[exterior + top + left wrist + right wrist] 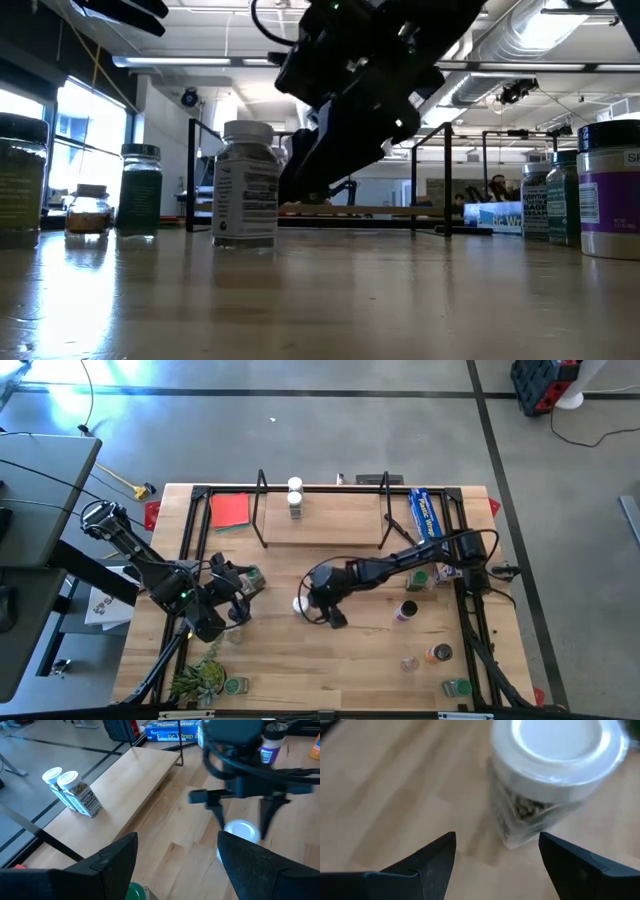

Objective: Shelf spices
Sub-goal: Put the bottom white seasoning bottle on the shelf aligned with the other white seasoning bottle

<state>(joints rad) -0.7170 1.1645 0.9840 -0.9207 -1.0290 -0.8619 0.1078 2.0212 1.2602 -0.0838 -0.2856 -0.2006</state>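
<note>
A white-lidded spice jar (pixel 555 780) stands upright on the table's middle (pixel 300 603). My right gripper (pixel 497 840) is open, slanting down just short of it. In the left wrist view its two fingers (pixel 220 815) stand above and to either side of the lid (pixel 243 830) without touching. My left gripper (pixel 177 865) waits open at the table's left (pixel 235 598), above a green-lidded jar (pixel 135 892). The shelf (pixel 320 520), a wooden board with black wire uprights, stands at the far edge. Two white-lidded jars (pixel 295 500) stand on it.
A blue box (pixel 428 512) lies at the shelf's right end and a red square (pixel 230 510) at its left. Several more jars (pixel 408 610) stand at the right and near right. A green plant (pixel 205 675) and a jar (pixel 236 685) sit at the near left.
</note>
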